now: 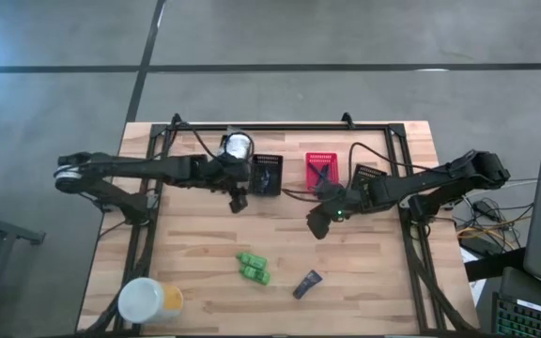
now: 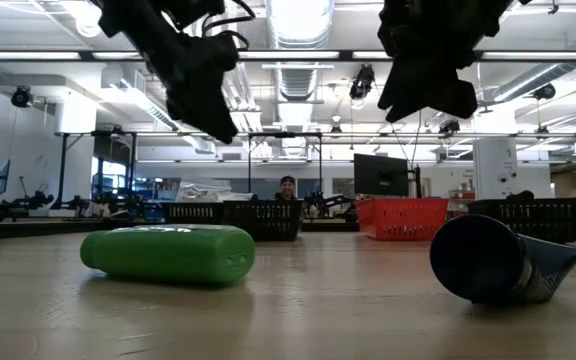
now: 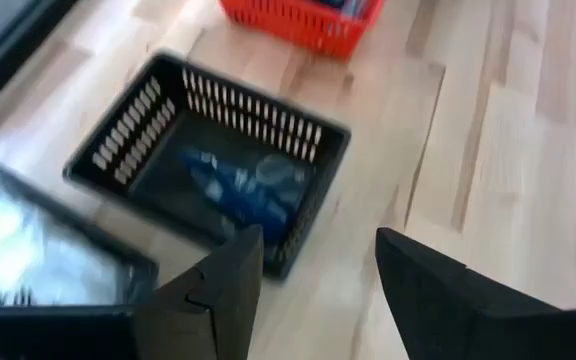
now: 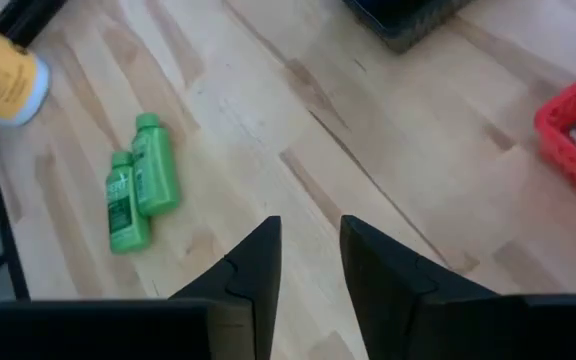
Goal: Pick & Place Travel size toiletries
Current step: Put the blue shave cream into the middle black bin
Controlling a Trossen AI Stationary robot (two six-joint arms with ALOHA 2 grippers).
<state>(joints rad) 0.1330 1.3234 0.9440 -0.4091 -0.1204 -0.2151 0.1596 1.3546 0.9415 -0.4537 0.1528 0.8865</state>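
Note:
Two bright green packs (image 1: 252,268) lie side by side on the wood, seen also in the right wrist view (image 4: 143,190) and the low view (image 2: 168,252). A dark tube-like sachet (image 1: 307,283) lies on its side to their right (image 2: 498,262). Blue items rest inside a black basket (image 3: 238,185). My left gripper (image 1: 238,199) hovers open just near of that basket (image 1: 267,175). My right gripper (image 1: 319,221) hangs open and empty above bare wood near the red basket (image 1: 319,169), with a narrow gap between its fingers (image 4: 308,270).
A second black basket (image 1: 366,175) sits right of the red one. The white-and-yellow round tub (image 1: 148,300) stands at the near left corner. A white crinkly packet (image 1: 236,145) lies by the far rail. A person shows in the room beyond (image 2: 286,186).

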